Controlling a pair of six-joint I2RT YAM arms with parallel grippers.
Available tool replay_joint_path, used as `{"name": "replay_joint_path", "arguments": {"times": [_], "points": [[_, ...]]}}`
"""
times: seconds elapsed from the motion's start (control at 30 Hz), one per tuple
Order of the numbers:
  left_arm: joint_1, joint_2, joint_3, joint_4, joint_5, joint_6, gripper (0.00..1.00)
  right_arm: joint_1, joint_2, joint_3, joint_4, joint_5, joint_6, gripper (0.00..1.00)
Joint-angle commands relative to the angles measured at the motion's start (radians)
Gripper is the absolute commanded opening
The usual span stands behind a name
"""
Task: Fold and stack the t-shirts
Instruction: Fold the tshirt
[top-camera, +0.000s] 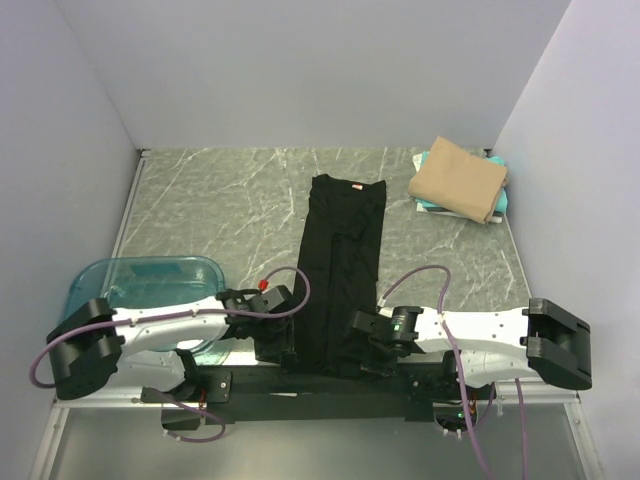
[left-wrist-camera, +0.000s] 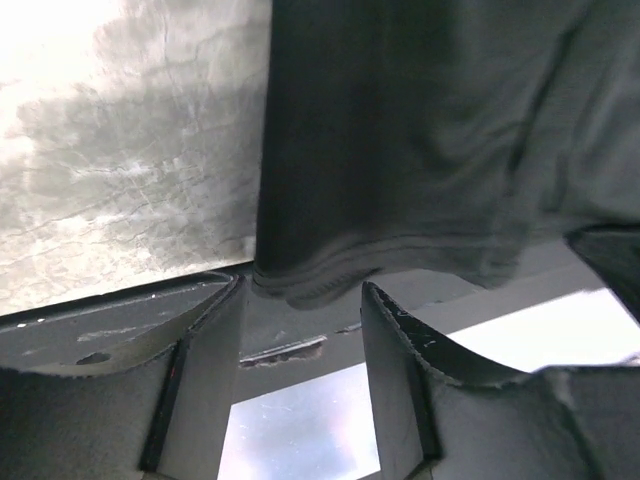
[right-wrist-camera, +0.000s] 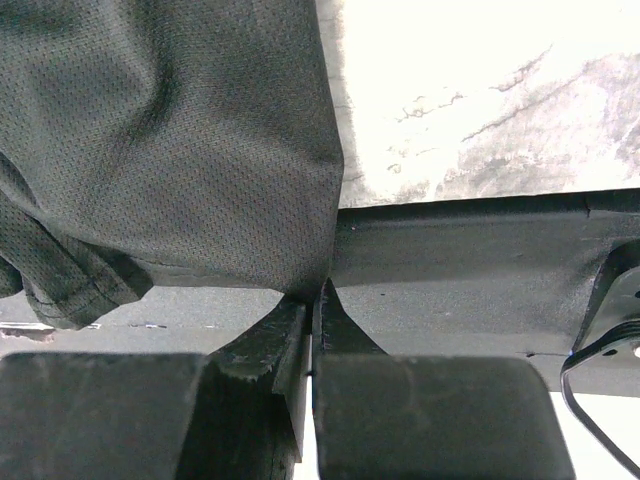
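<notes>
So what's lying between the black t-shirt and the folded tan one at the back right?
Nothing: only bare marbled tabletop separates the black t-shirt from the folded tan t-shirt. The top external view shows it.

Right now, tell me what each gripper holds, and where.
Right gripper pinches the black shirt at its near hem corner; left gripper is open, holding nothing.
</notes>
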Motion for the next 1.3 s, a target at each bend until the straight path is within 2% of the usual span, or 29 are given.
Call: {"name": "replay_joint_path", "arguments": {"times": [0.0, 0.33, 0.7, 0.93, 1.1, 1.23, 1.27], "points": [[-0.035, 0.038, 0.004, 0.025, -0.013, -0.058, 0.53, -0.006, -0.002, 0.017, -0.014, 0.015, -0.016, 0.0], [-0.115, 0.101, -0.005, 0.065, -0.021, -0.123, 0.46, -0.006, -0.074, -0.043, 0.028, 0.002, 0.025, 0.0], [-0.13, 0.138, 0.055, -0.016, -0.099, -0.136, 0.4, -0.006, -0.033, -0.011, 0.031, 0.007, -0.004, 0.0], [-0.13, 0.136, 0.03, 0.007, -0.099, -0.152, 0.39, -0.004, -0.046, -0.013, 0.022, 0.012, -0.002, 0.0], [-0.13, 0.153, 0.041, 0.014, -0.134, -0.132, 0.3, -0.007, -0.071, -0.028, 0.037, 0.008, 0.002, 0.0], [-0.132, 0.185, 0.07, 0.002, -0.148, -0.114, 0.27, -0.006, -0.075, -0.02, 0.028, 0.015, -0.001, 0.0], [-0.13, 0.191, 0.075, 0.0, -0.151, -0.109, 0.22, -0.006, -0.071, -0.019, 0.026, 0.013, -0.004, 0.0]]}}
